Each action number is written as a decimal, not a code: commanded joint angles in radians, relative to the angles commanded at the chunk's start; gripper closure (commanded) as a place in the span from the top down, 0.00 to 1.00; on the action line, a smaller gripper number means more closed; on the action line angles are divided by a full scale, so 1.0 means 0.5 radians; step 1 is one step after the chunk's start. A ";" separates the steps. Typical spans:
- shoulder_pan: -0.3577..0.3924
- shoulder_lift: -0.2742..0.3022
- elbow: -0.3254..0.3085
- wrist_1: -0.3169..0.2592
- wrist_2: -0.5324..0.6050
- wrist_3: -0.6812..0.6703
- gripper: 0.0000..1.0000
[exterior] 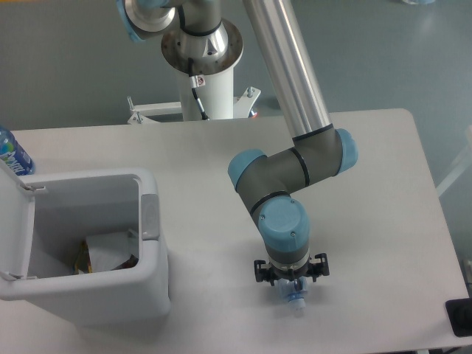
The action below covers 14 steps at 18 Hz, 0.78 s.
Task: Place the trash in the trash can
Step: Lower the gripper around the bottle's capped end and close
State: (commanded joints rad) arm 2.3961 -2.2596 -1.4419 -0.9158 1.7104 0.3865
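My hand [292, 286] hangs over the near-right bench [383, 221], fingers closed on the crushed clear plastic bottle with a white cap [296, 301] poking out below. To finish cleanly, I should carry it left, clear above the boxy white plastic trash can [151, 280] rim, before letting go.

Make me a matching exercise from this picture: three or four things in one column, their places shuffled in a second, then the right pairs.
Things
1. trash can
2. bottle with blue label
3. pincer
4. packet

Places
A. far left edge of the table
B. inside the bin
C. near the front edge, right of centre
D. front left of the table, lid open

Pairs: 1-D, 2-A, 3-C, 4-B
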 joint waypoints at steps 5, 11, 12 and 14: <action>-0.003 0.000 -0.015 0.009 0.009 0.025 0.73; -0.003 0.009 -0.015 0.006 0.006 0.025 0.65; -0.003 0.009 -0.015 0.009 0.006 0.028 0.65; -0.003 0.015 -0.015 0.012 0.003 0.028 0.64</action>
State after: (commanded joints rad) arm 2.3945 -2.2519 -1.4496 -0.9097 1.7119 0.4004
